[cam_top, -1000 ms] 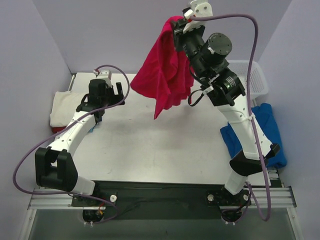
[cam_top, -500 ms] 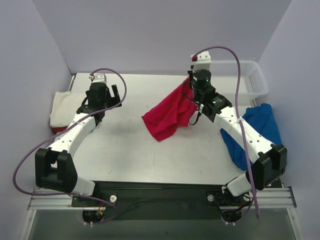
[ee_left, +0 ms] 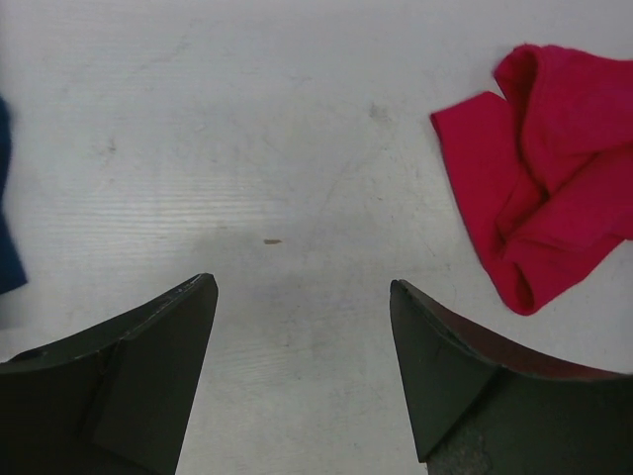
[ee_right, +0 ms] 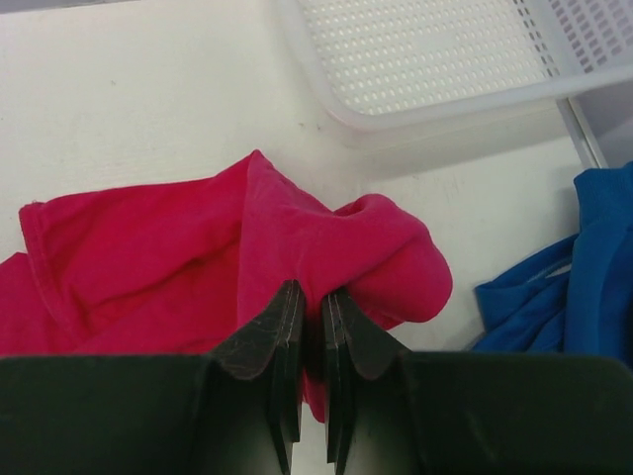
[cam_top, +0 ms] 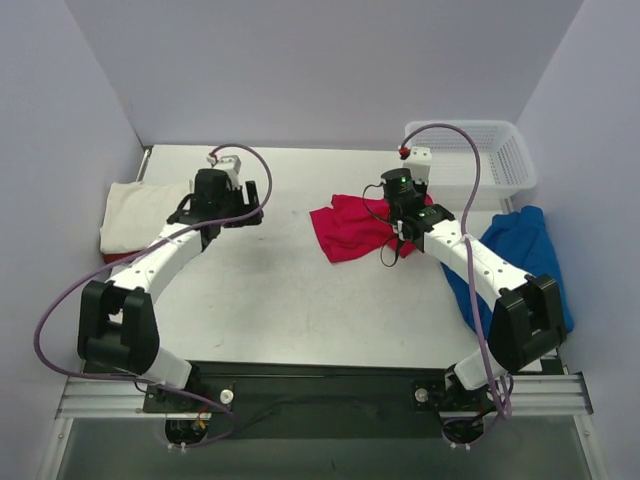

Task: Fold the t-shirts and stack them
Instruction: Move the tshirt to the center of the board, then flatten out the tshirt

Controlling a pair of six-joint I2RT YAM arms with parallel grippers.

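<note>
The crimson red t-shirt (cam_top: 350, 228) lies crumpled on the table right of centre. My right gripper (cam_top: 400, 207) is low over its right side, shut on a pinched fold of the cloth (ee_right: 312, 297). In the right wrist view the red t-shirt (ee_right: 178, 257) bunches up around the fingertips. My left gripper (cam_top: 243, 205) hovers open over bare table (ee_left: 302, 282), well left of the red t-shirt (ee_left: 554, 188). The royal blue t-shirt (cam_top: 520, 255) lies heaped at the right edge. At the far left lies the cream t-shirt (cam_top: 130, 215).
A white lattice basket (cam_top: 490, 155) stands at the back right, just beyond the red cloth (ee_right: 445, 59). The blue t-shirt (ee_right: 584, 277) lies close to the right gripper's right side. Purple walls close in the table on three sides.
The right arm has come down from high up, bringing the hanging red t-shirt onto the table. The left gripper has shifted right toward the middle and its jaws have narrowed a little.
</note>
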